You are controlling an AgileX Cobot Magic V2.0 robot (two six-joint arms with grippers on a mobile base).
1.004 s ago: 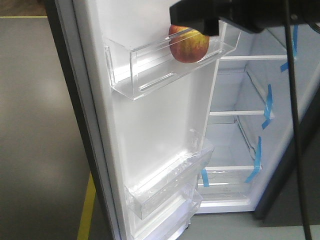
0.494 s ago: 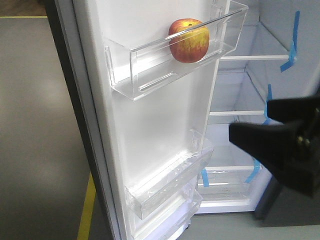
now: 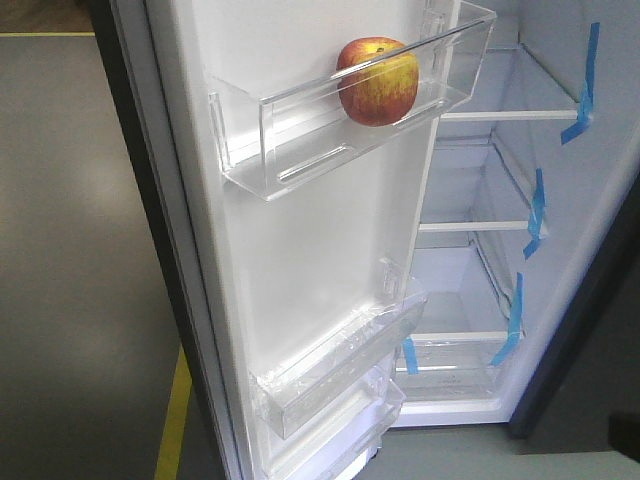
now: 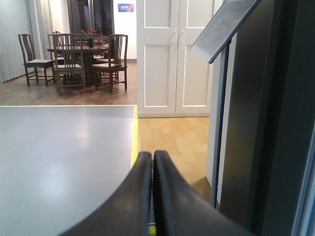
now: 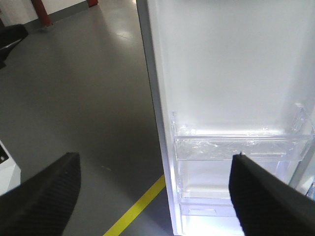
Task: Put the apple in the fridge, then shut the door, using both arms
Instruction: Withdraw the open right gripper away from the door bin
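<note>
The left gripper (image 4: 153, 156) has its jaws pressed together on nothing, pointing out over grey floor (image 4: 64, 147). The right gripper (image 5: 155, 160) has its jaws spread wide and empty, facing the white inner lining of the door (image 5: 231, 64) above its lower bins (image 5: 241, 145). The apple (image 3: 377, 82) sits in the upper door bin (image 3: 290, 140). The door stands open, and the fridge (image 3: 480, 270) shelves, marked with blue tape (image 3: 537, 210), show beyond it.

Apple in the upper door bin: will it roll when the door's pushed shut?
Likely rolls a bit: the apple is round and sits loose in a bin much longer than itself. Probably stays in, since the clear front wall rises past its middle. A gentle push on the door looks safer.
</note>
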